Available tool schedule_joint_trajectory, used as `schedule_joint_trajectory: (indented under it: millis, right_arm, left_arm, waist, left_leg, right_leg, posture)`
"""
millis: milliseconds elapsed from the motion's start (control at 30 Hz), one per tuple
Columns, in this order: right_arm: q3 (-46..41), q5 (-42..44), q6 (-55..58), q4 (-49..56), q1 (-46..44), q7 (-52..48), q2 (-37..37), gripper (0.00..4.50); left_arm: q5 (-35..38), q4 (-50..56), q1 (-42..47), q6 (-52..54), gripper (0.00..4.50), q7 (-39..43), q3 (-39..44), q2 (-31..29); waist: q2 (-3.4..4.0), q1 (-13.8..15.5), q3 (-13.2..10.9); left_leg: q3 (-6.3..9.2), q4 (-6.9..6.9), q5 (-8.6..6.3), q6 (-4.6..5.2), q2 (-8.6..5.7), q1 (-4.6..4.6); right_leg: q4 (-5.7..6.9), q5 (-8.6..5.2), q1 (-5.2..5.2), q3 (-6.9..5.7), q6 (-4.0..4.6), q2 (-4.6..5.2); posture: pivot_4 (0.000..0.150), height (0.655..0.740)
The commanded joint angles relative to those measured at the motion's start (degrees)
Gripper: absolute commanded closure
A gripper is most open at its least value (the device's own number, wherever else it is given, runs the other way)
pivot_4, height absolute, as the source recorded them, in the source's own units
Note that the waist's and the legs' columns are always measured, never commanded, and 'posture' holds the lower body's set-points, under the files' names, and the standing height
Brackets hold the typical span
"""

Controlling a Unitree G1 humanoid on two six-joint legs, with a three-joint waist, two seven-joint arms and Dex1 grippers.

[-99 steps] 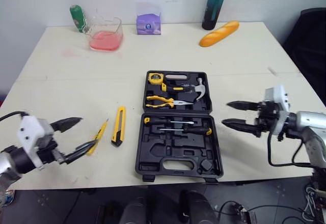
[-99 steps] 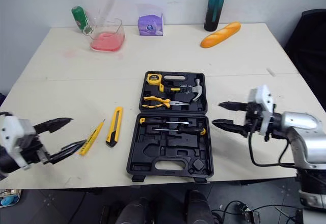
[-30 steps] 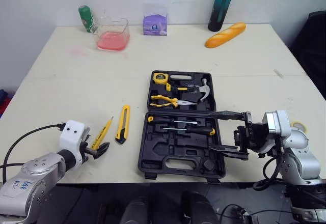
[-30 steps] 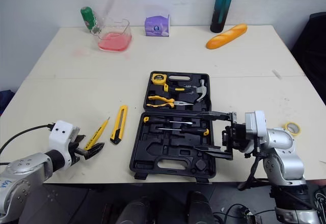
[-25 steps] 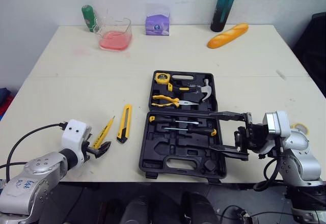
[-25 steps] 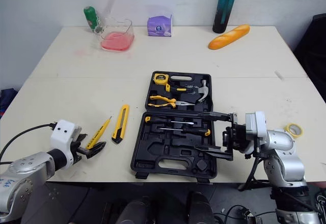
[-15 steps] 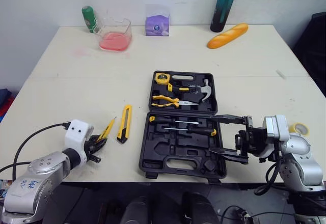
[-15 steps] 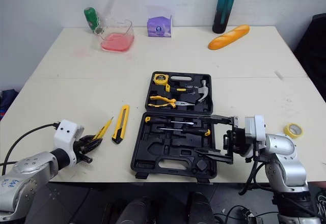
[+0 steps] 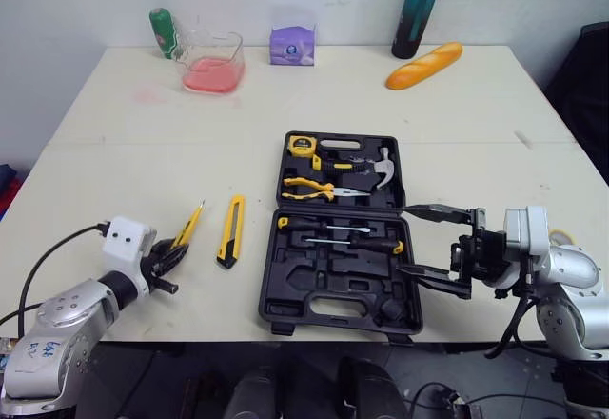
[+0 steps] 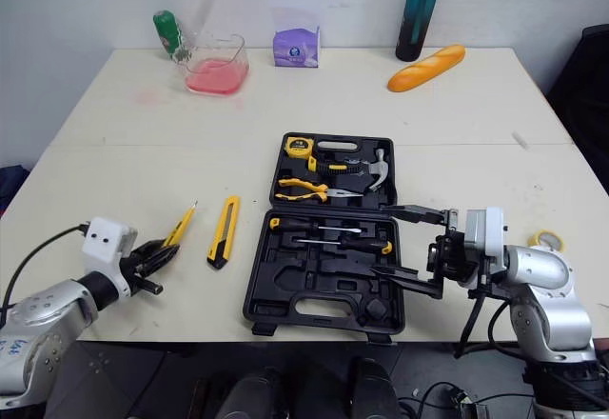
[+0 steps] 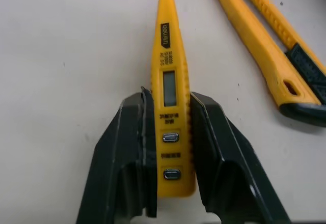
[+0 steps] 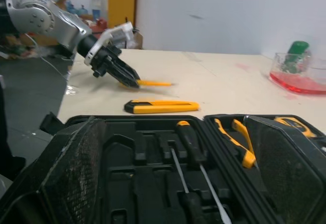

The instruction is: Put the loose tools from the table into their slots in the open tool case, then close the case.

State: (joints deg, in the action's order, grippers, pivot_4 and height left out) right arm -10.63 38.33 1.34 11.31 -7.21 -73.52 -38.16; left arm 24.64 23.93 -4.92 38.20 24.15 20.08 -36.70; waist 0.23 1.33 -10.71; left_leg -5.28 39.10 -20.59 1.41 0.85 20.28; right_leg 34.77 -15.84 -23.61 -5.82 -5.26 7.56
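My left gripper (image 9: pixel 169 258) is shut on the butt end of a yellow tester pen (image 11: pixel 169 88) near the table's front left; both black fingers (image 11: pixel 133 147) press its sides. A yellow utility knife (image 9: pixel 229 231) lies just right of the pen. The open black tool case (image 9: pixel 335 302) sits in the middle, holding a tape measure, hammer, pliers and screwdrivers. My right gripper (image 9: pixel 407 241) is open, low over the case's right edge, with nothing between its fingers. The right wrist view looks across the case (image 12: pixel 153 147) to the knife (image 12: pixel 162 106) and the left gripper (image 12: pixel 117 68).
Along the far edge stand a green bottle (image 9: pixel 163 33), a clear tub of pink liquid (image 9: pixel 209 61), a purple box (image 9: pixel 290 45), a teal bottle (image 9: pixel 417 9) and a bread roll (image 9: pixel 423 64). A yellow tape roll (image 10: pixel 542 240) lies by my right arm.
My left gripper has shut on the tester pen's end. My right gripper has moved left to the case's right edge, opening wider.
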Motion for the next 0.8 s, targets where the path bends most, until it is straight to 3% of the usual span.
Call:
schedule_joint_trajectory:
  millis: [33,267,433,800]
  right_arm:
    - [-3.23,0.25,0.22,2.57,1.39,1.56,-1.46,0.00]
    - [-6.25,-1.08,-0.80,2.83,5.85,1.91,-3.48,0.00]
    - [-8.31,-1.96,-2.18,2.55,9.65,0.90,-4.39,0.00]
    - [-10.94,-1.13,-3.18,5.04,14.86,0.14,-3.99,0.00]
  left_arm:
    - [-0.64,0.90,2.77,-6.37,3.94,6.34,1.93,-4.90]
    - [2.40,0.72,11.86,-10.85,3.94,20.09,-1.90,-13.99]
    - [-1.05,-1.02,21.57,-15.33,3.94,31.67,-12.80,-19.62]
    - [-8.74,-2.76,39.26,-8.02,3.94,41.08,-34.76,-17.88]
  waist:
    - [0.00,0.00,0.00]
    - [-0.04,-0.12,-0.03]
    - [-0.04,-0.06,-0.05]
    - [-0.07,0.06,-0.09]
  left_leg:
    - [-0.01,0.00,-0.03,0.02,0.00,0.01]
    - [-0.02,0.00,-0.09,0.09,-0.01,0.08]
    - [-0.15,0.00,-0.07,0.07,0.02,0.08]
    - [-0.38,0.02,0.00,0.16,-0.02,-0.01]
  right_leg:
    - [-0.04,0.00,0.00,-0.01,0.00,0.00]
    - [-0.22,0.01,0.04,-0.15,-0.03,0.02]
    - [-0.07,0.03,0.03,-0.35,-0.06,-0.14]
    - [-0.04,0.11,0.02,-0.34,-0.19,-0.57]
  posture:
    - [0.150,0.7349]
    - [0.150,0.7349]
    - [0.150,0.7349]
    - [0.150,0.7349]
